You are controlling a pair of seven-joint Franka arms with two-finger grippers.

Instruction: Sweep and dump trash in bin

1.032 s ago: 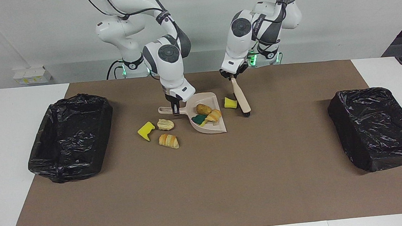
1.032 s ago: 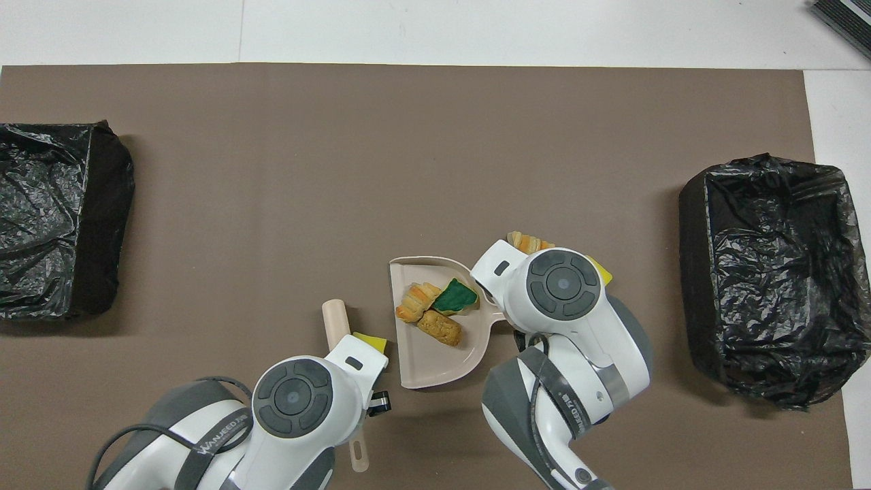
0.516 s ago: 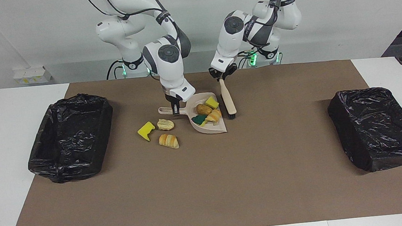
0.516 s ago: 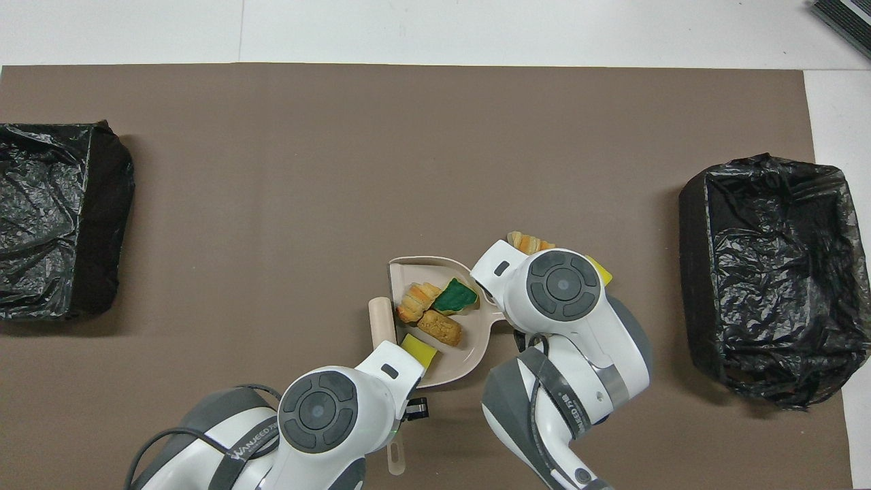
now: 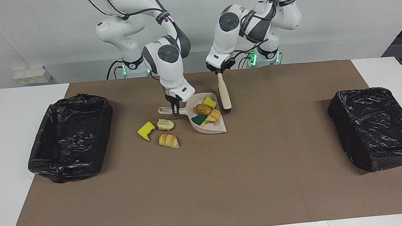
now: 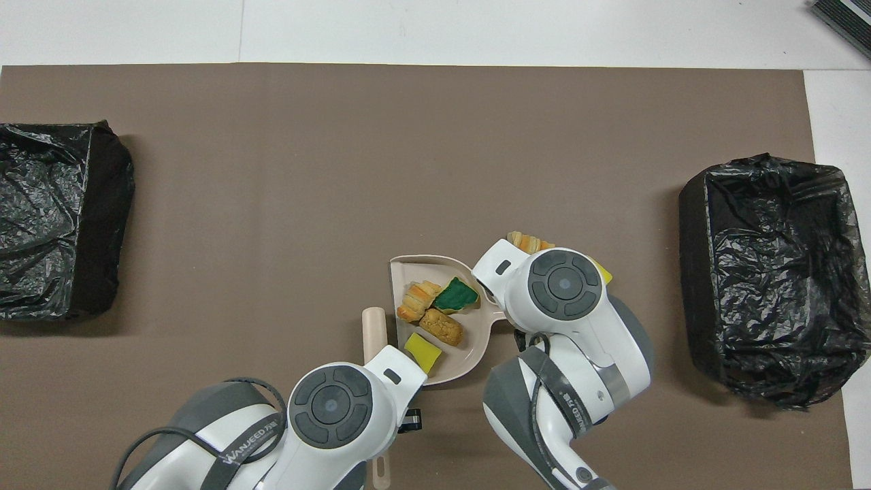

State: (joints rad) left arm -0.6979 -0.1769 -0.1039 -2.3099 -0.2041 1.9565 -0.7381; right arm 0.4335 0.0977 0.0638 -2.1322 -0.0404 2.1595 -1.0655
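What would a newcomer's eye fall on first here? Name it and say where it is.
The beige dustpan mid-mat, close to the robots, loaded with four scraps, its handle held by the right gripper. Beside it the left gripper holds the brush nearly level at the pan's edge. Three scraps lie loose on the mat, and a black-lined bin sits at each end.

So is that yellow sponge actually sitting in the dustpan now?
Touching. In the overhead view the yellow sponge lies inside the dustpan rim, beside the brown pastry piece; the facing view shows it resting on the pan floor.
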